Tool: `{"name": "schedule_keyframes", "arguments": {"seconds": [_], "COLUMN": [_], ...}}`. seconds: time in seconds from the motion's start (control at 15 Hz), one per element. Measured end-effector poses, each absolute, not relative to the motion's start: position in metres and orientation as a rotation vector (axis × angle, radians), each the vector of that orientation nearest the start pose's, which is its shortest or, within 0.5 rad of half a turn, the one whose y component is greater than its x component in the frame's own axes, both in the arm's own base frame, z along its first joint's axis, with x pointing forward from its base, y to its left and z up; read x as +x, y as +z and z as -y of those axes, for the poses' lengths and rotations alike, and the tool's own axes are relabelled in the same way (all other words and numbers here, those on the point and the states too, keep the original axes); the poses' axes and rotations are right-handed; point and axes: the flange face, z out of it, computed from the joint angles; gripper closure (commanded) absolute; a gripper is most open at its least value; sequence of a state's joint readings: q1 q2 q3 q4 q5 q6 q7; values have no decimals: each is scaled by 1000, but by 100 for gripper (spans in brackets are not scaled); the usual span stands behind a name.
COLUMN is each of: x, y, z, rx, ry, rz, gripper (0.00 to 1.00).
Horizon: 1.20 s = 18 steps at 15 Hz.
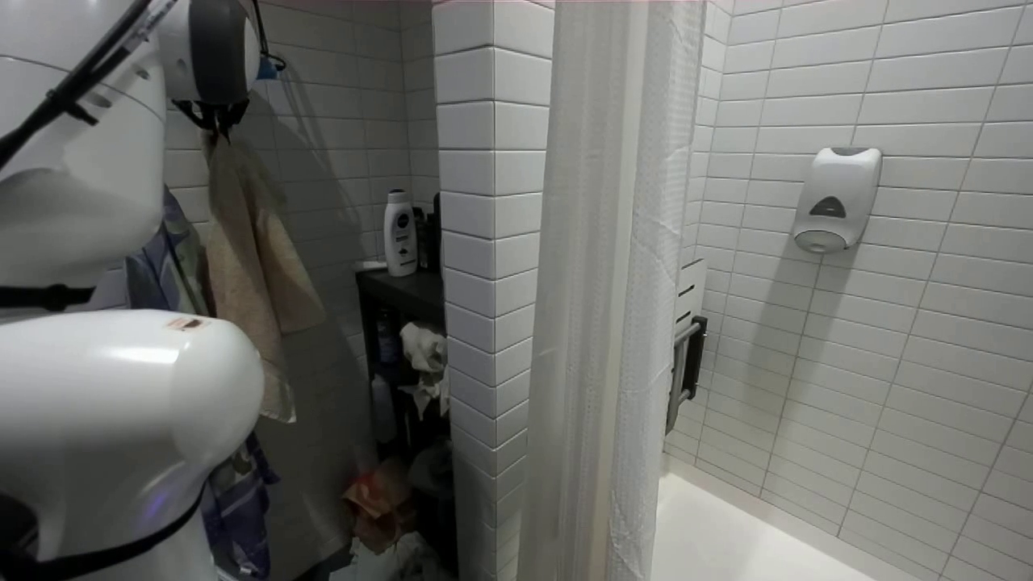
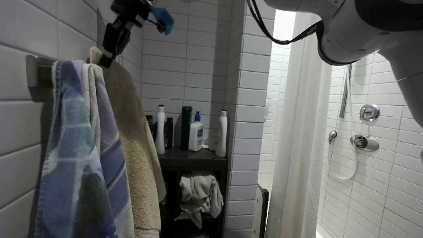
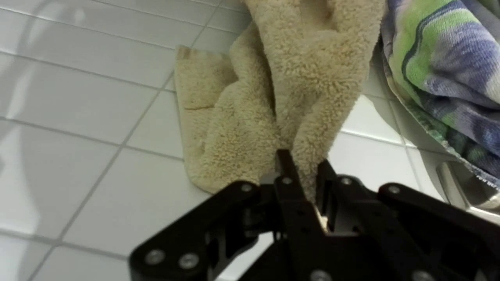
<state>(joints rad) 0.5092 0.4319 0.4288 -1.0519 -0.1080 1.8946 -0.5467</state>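
Note:
A beige towel [image 1: 250, 258] hangs from my gripper [image 1: 216, 121] in an exterior view. The beige towel [image 2: 137, 148] hangs by the tiled wall, with the gripper [image 2: 109, 59] at its top. In the wrist view, the towel [image 3: 316, 66] is bunched between the two black fingers of the gripper [image 3: 302, 166], which are closed on it. A blue, purple and green patterned towel [image 2: 76, 148] hangs beside it from a metal wall fixture [image 2: 36, 74]. The patterned towel [image 3: 449, 66] and fixture [image 3: 465, 183] are at the right of the wrist view. Whether the beige towel touches the fixture is hidden.
A dark shelf [image 2: 195, 162] holds several bottles [image 2: 195, 135] and crumpled white cloths [image 2: 201, 191]. A tiled pillar [image 1: 492, 242] and shower curtain [image 1: 597, 282] stand beside it. A soap dispenser [image 1: 839, 198] is on the shower wall. A crumpled brown bag [image 1: 379, 500] lies low by the shelf.

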Motion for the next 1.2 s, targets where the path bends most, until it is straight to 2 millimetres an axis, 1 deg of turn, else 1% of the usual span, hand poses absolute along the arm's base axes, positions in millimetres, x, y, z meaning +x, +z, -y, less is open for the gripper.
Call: {"name": "schedule_keyframes", "arguments": {"seconds": [0.2,0.47,0.67,0.93,1.2], "x": [477,471,466,458,451], "y": [683,721,750,790,822], "z": [-497,-478,-459,-429,-401], "rx": [-2258,-2318,-2394,-2502,-2605], "ry": [-693,-791,-883,-1026,-1162], "rz": [1843,1761,1687,1576,1481], "gripper": [96,96,96,96,96]}}
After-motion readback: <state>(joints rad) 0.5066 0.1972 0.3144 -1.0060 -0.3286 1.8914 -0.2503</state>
